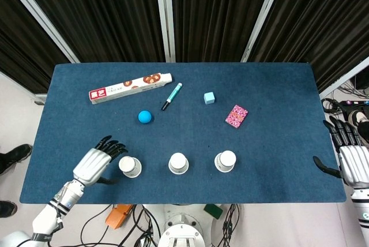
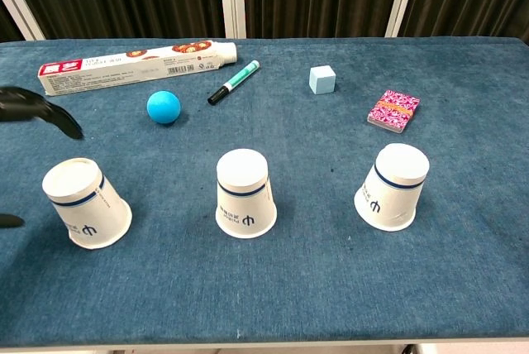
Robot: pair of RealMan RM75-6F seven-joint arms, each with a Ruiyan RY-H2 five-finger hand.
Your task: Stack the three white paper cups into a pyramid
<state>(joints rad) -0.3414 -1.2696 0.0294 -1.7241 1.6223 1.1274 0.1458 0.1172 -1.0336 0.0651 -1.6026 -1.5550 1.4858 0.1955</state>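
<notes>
- Head view: left hand (image 1: 95,165), fingers spread and empty, sits just left of the left cup (image 1: 130,167); right hand (image 1: 353,163), also spread, hangs off the bench (image 1: 277,131) edge, well apart from the right cup (image 1: 225,161).
- Chest view: dark fingertips (image 2: 50,114) flank the left cup (image 2: 86,203); middle cup (image 2: 245,193) stands between.

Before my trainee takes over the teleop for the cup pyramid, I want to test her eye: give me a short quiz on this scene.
1. True or false: one paper cup already sits on top of another.
2. Which hand is next to a cup? A) left hand B) right hand C) neither
3. Fill in: the round blue object behind the cups is a ____.

Key:
1. False. The left cup, middle cup and right cup stand upside down, apart, in a row.
2. A. The left hand is open beside the left cup; the right hand is at the table's edge.
3. Ball.
</notes>
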